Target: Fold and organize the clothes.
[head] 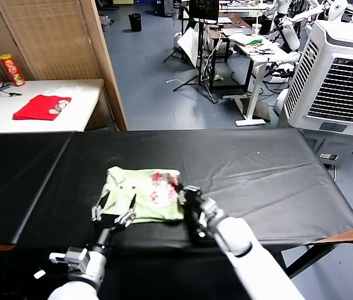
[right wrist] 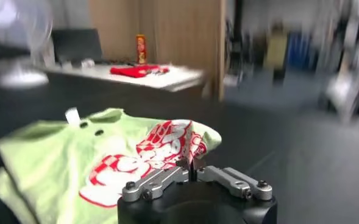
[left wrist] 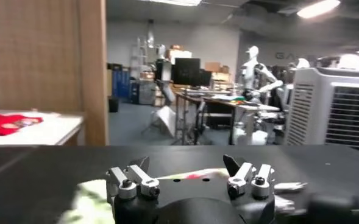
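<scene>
Black bench (head: pixel 276 181), near front edge: folded green T-shirt (head: pixel 140 194). Right tool (head: pixel 187 195) pinched shut on shirt's printed edge; left tool (head: pixel 114 211) spread wide, empty, well above the shirt. Risk: thin single-layer pinch slipping, fold dragged open.

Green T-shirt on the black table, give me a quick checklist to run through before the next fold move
1. T-shirt lies wholly on the black table: ok.
2. Left gripper open well above the table: ok.
3. Right gripper shut at the shirt's right edge: ok.
4. Fabric actually pinched by the right gripper: cannot tell.
5. Red print faces up: ok.
6. Shirt folded flat and square: not ok, rumpled.
</scene>
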